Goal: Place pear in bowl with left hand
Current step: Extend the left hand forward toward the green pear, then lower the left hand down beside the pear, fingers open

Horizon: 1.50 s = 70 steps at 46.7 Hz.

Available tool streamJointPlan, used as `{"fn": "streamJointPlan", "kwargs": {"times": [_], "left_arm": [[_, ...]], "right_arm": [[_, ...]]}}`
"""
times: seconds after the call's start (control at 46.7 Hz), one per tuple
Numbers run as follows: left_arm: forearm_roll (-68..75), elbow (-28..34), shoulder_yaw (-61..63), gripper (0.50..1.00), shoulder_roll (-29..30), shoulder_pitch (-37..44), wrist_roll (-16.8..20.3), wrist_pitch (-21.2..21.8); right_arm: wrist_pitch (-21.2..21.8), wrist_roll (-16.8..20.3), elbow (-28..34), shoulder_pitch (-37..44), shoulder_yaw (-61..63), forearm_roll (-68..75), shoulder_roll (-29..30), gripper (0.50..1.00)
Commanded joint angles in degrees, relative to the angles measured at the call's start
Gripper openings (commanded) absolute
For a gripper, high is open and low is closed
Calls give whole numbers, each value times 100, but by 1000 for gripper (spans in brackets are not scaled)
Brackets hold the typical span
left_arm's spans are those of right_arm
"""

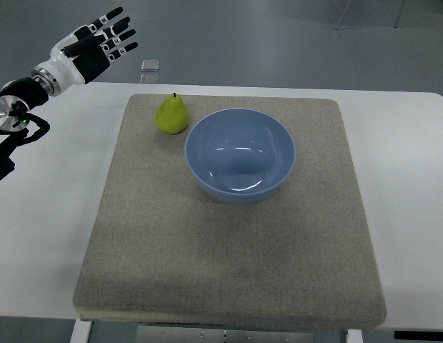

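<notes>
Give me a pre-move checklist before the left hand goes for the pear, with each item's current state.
1. Left hand empty, fingers spread: ok.
2. Pear in view, upright on the mat, nothing on top of it: ok.
3. Pear clear of the bowl for a grasp: cannot tell; it sits right beside the rim on its left.
4. Bowl empty and upright: ok.
5. Path from hand to pear free: ok; only bare table and mat show between them.
6. Right hand out of the way: ok, not in view.
</notes>
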State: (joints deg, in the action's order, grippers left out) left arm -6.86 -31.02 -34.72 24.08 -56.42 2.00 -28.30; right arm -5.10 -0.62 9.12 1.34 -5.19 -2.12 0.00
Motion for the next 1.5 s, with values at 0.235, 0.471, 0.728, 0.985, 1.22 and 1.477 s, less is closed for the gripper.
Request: {"fn": "streamJointPlan", "kwargs": {"times": [0.235, 0.471, 0.728, 0.985, 1.22, 1.477], "left_arm": [[0, 26, 44, 994, -17, 34, -16, 0], [9, 70, 44, 994, -26, 26, -16, -9], [201, 88, 44, 994, 132, -27, 2, -334], [2845, 35, -26, 994, 281, -220, 11, -352], [5043, -167, -26, 994, 316, -405, 160, -369], [6986, -571, 44, 994, 440, -677, 494, -387]], "right_arm": [[0, 0, 2, 7, 0, -7, 0, 924], [0, 0, 2, -2, 0, 1, 0, 924], [0, 0, 2, -2, 0, 1, 0, 924], [0, 0, 2, 7, 0, 1, 0, 924], [0, 0, 2, -2, -9, 1, 0, 924], [0, 0, 2, -2, 0, 1, 0, 924]]}}
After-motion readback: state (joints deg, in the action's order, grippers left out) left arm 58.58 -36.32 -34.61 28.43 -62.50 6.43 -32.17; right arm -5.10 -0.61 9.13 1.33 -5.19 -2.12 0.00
